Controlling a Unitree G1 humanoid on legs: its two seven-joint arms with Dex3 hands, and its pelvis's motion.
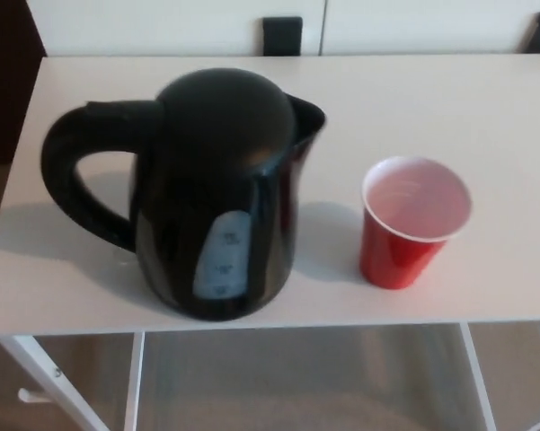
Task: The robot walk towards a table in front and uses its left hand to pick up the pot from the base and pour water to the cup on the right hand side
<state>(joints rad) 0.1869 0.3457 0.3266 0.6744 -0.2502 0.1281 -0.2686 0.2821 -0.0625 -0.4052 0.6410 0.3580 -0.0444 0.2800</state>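
Note:
A black electric kettle (220,193) stands upright on the white table (449,99), near its front edge and left of centre. Its looped handle (76,171) points to the left and its spout (307,115) to the right. A pale water-level window shows on its front. The base under it is hidden by the kettle's body. To the right of the kettle stands a red plastic cup (411,220) with a white inside, upright and apart from the kettle. Neither of my hands shows in the head view.
The table's front edge (341,328) runs across the lower part of the picture, with white legs (45,382) and floor below it. Beyond the far edge are white panels and two dark objects (282,36).

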